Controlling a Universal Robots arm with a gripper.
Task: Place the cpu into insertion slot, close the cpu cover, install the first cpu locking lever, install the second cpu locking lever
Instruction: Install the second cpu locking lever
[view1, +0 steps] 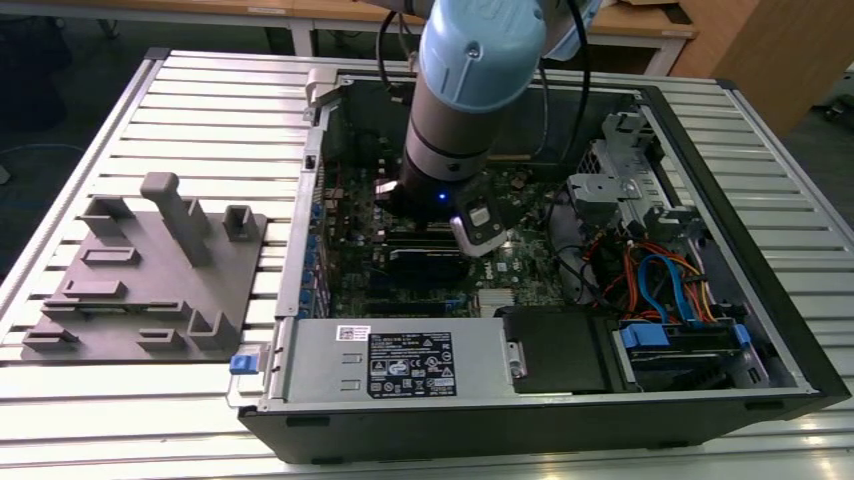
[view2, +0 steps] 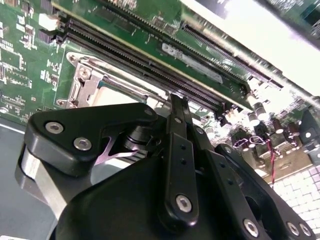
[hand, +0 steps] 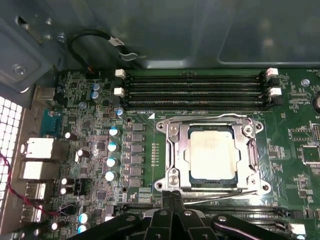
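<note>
Black metal gripper (hand: 172, 196), 1 unit: finger links meet at a single narrow tip, so the jaws stand together with nothing between them. Tip sits at the near edge of the socket frame, touching or just above a thin silvery wire locking lever (hand: 220, 194) that runs along that edge; contact cannot be confirmed.

Dull silver-grey square cpu (hand: 212, 154), 1 unit: seated flat in the square dark insertion slot with silvery rim (hand: 170, 152).

Thin silvery metal cpu cover with square window (hand: 249, 131): lying down over the chip, framing it on all 4 sides. Placement and cover closing judged done; lever work judged to be the step in hand.

Handling note, as judgement: a closed tip suits pushing a wire lever. Press should stay on the wire itself, steady and low, guiding it sideways under its retaining hook, and keep off the chip top and cover.

Green circuit board (hand: 90, 125): 4 long narrow black memory slots (hand: 195, 90) just beyond the socket, small cylindrical capacitors (hand: 112, 152) beside it.

Black open computer case (view1: 747, 160) on a pale slatted metal table (view1: 174, 110); grey moulded fixture tray (view1: 147, 270) at the exterior view's left.
</note>
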